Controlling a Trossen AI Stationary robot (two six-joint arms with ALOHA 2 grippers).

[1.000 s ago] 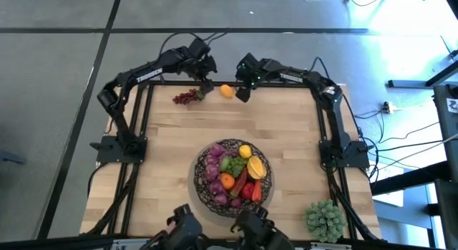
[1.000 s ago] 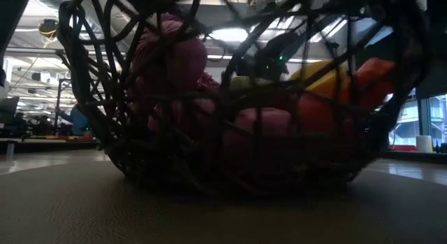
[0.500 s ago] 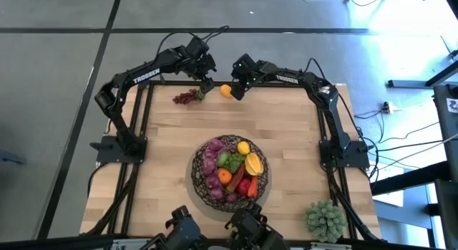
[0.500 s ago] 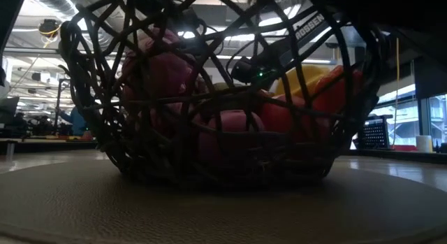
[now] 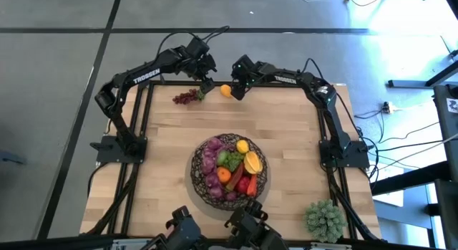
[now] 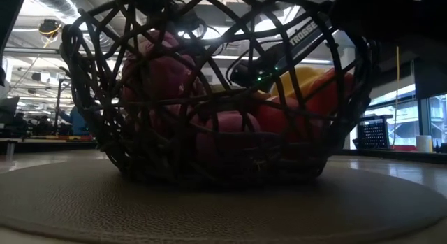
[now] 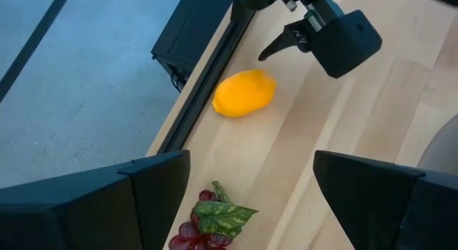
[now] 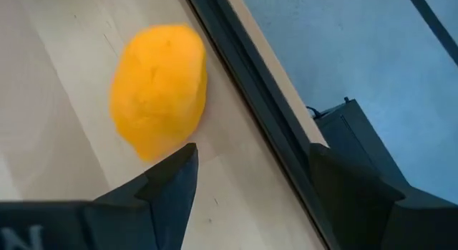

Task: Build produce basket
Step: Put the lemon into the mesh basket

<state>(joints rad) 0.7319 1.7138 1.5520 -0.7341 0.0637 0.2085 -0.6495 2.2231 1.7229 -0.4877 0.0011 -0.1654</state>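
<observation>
High view: I count one basket [image 5: 195, 180] on the bench [image 5: 286, 135], well away from both my hands, near the bench's front edge. In it I make out one purple grape mass, one green bunch, one small orange, two yellow-orange pieces and two red items; the exact count of the packed produce [image 5: 232, 171] is uncertain. Loose items on the bench: one lemon [image 5: 225, 91] and one dark red grape bunch [image 5: 186, 97] with a green leaf. One pale green spiky plant [image 5: 323, 218] sits at the bench's front corner on my right side, well apart from everything.

My left hand [image 5: 207, 85] hangs above the far edge, between the grape bunch and the lemon, both just beside it. Left wrist view: the two fingers [image 7: 143, 193] stand wide apart with nothing between them; the grape bunch [image 7: 207, 225] lies just ahead of them, the lemon [image 7: 244, 93] farther ahead.

My right hand [image 5: 236, 91] sits just beside the lemon on its other side. Right wrist view: the fingers [image 8: 168, 189] are parted and empty, the lemon [image 8: 159, 89] just ahead of one tip, lying against the dark frame rail [image 8: 250, 99]. I cannot tell whether the tip touches it.

Readable writing: "TROSSEN" in white on my left arm [image 5: 147, 74] in the high view; "TROSSE…" is partly readable on an arm [image 6: 304, 33] behind the basket [image 6: 98, 132] in the low view.
</observation>
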